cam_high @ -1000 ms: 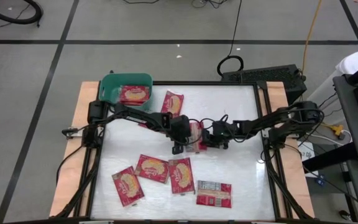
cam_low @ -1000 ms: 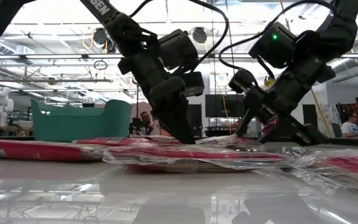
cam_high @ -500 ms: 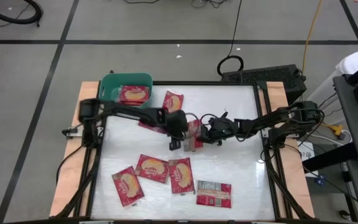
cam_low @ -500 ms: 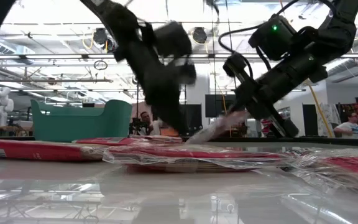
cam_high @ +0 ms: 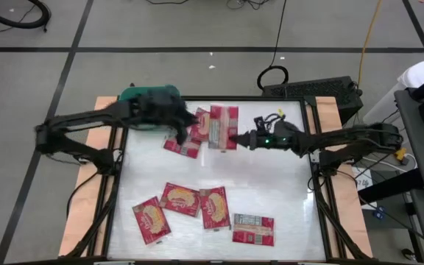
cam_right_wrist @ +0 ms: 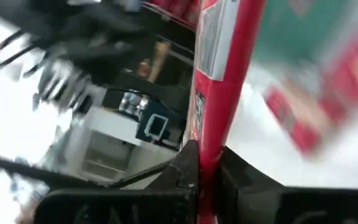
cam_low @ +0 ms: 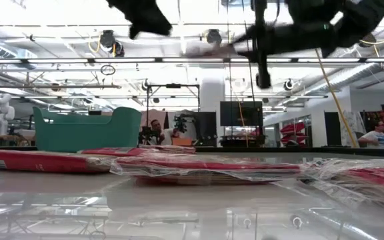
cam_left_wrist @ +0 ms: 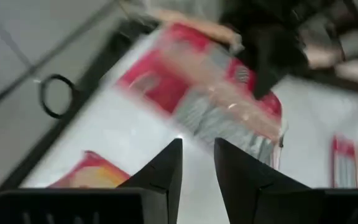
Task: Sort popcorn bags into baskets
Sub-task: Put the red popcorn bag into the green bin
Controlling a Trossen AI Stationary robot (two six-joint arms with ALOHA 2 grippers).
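So right now my right end effector [cam_high: 235,138] is clamped edge-on along one popcorn bag [cam_high: 224,126], and I've got it lifted off the worktop [cam_high: 285,184], up over the far middle part. From my right wrist cam the packet [cam_right_wrist: 219,74] stands up between my fingers [cam_right_wrist: 188,165], pinched tight at the lower edge. I'd call this the carry step: bag's picked, not dropped yet.

My left end effector [cam_high: 177,132] hangs near the teal basket [cam_high: 147,93], just beside the bag I'm carrying. Its fingers [cam_left_wrist: 166,174] sit only a narrow gap apart with nothing between them.

Basket's at the far left corner of the worktop; my left arm covers most of it from above, so I can't tell what's inside. Two more bags lie just left of the carried one, and four [cam_high: 181,199] sit together at the near side.

Next move, I reckon: pass the bag to my left gripper, then have that one put it in the basket
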